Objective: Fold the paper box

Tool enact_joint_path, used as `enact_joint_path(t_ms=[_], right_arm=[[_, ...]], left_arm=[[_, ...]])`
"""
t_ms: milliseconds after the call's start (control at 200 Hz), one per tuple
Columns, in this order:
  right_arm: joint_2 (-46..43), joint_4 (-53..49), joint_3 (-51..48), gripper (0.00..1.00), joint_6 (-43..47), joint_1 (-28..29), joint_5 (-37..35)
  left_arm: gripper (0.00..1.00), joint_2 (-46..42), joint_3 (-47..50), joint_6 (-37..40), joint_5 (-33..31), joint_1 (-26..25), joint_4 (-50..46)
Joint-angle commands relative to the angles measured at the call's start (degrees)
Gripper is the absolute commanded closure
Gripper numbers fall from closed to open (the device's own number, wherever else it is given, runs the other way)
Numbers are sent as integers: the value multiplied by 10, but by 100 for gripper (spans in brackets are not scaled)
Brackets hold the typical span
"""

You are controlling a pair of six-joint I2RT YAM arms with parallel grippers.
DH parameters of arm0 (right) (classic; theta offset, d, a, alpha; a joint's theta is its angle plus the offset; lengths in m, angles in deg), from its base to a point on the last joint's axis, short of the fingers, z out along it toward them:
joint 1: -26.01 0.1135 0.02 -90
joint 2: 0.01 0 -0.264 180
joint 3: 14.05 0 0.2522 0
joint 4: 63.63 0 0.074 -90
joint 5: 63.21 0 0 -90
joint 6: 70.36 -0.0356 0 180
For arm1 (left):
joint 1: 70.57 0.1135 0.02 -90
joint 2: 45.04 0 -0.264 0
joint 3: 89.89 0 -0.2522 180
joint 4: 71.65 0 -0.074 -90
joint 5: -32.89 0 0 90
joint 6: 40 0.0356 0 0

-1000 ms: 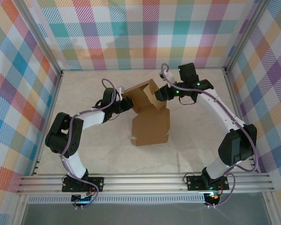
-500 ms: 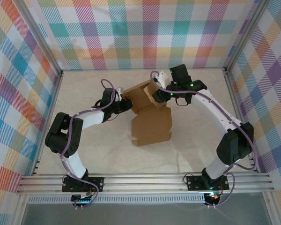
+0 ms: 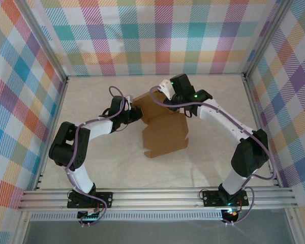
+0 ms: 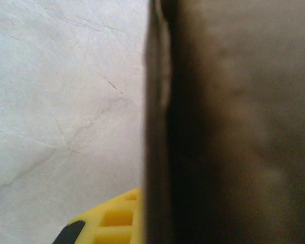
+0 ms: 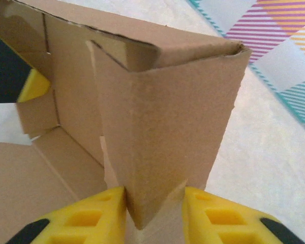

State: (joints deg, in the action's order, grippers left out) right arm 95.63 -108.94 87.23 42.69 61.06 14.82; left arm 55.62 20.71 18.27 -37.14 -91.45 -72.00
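The paper box (image 3: 165, 136) is brown cardboard, half raised in the middle of the table, with a flat panel lying toward the front. My left gripper (image 3: 135, 113) is shut on its left wall. In the left wrist view that wall (image 4: 218, 127) is a dark edge-on sheet hiding one finger, and the other yellow finger (image 4: 107, 226) lies against it. My right gripper (image 3: 166, 101) is at the box's back right. In the right wrist view its jaws (image 5: 155, 208) pinch a folded upright corner (image 5: 162, 117) from both sides. The left gripper's yellow fingertip (image 5: 33, 84) shows at that view's upper left.
Cream table surface (image 3: 101, 157) lies around the box. Plaid walls (image 3: 152, 35) close the back and both sides. An aluminium rail (image 3: 157, 198) runs along the front edge, with both arm bases on it.
My right arm has swung left and its jaws have narrowed onto the box's raised corner. The upright flap now stands lower. The left arm has held still.
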Motion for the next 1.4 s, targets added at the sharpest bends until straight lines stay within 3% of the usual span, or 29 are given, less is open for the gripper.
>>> enact_joint_path(t_ms=[0, 430, 530, 800, 1265, 1395], right_arm=[[20, 30, -14, 72, 11, 25, -55], [41, 79, -35, 91, -12, 61, -138], [45, 81, -35, 91, -18, 63, -141], [58, 98, -29, 77, -2, 67, -169], [90, 134, -16, 72, 51, 78, -243], [94, 147, -20, 78, 69, 80, -268]], left_arm=[[100, -19, -7, 6, 39, -6, 40], [100, -20, -27, -12, 45, -7, 24], [100, -22, -28, -11, 45, -7, 21], [100, -26, -29, -11, 48, -7, 20], [100, -29, -25, -8, 46, -7, 20], [100, -30, -24, -9, 48, -7, 21]])
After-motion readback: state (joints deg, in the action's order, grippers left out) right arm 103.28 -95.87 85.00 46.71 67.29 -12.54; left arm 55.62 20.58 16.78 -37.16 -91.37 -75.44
